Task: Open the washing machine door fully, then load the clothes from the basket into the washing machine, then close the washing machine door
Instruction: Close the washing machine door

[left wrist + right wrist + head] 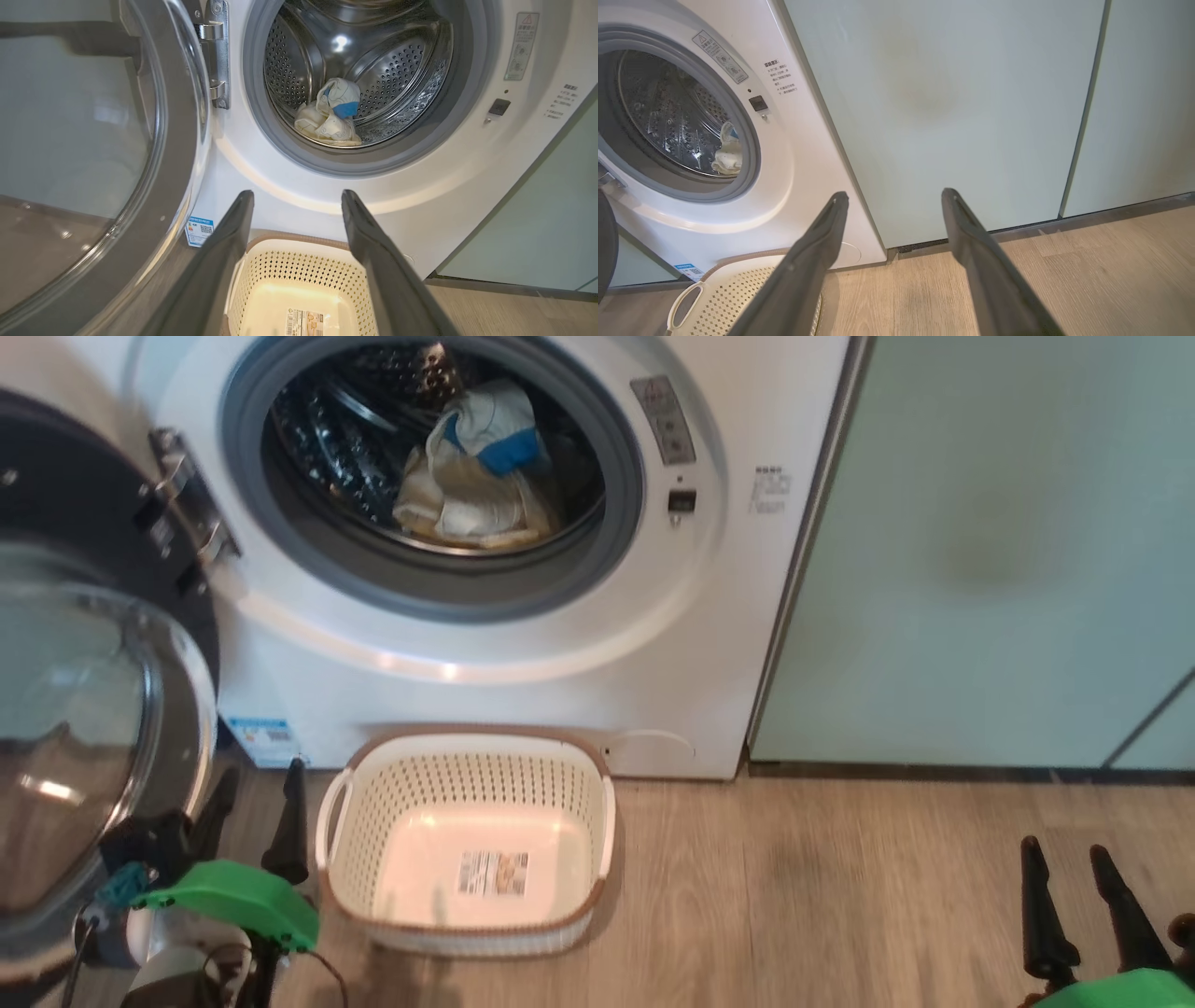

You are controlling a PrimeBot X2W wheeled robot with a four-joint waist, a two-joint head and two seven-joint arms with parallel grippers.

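Observation:
The washing machine (653, 663) stands with its door (75, 709) swung wide to the left. The clothes (476, 485), cream with a blue piece, lie in the steel drum; they are also seen in the left wrist view (331, 116) and the right wrist view (728, 158). On the floor in front sits the basket (467, 784), with nothing in it but its base label. My left gripper (261, 775) is open between the door and the basket's left handle, holding nothing, fingers (297, 193) pointing over the basket (299, 270). At the lower right my right gripper (1065, 849) is open and empty.
Pale-green cabinet doors (980, 569) stand right of the machine, and my right gripper (895, 193) faces them (948, 93). Wood-look floor (840, 896) runs between the basket and the right gripper. The open door (93, 140) bulges close beside my left arm.

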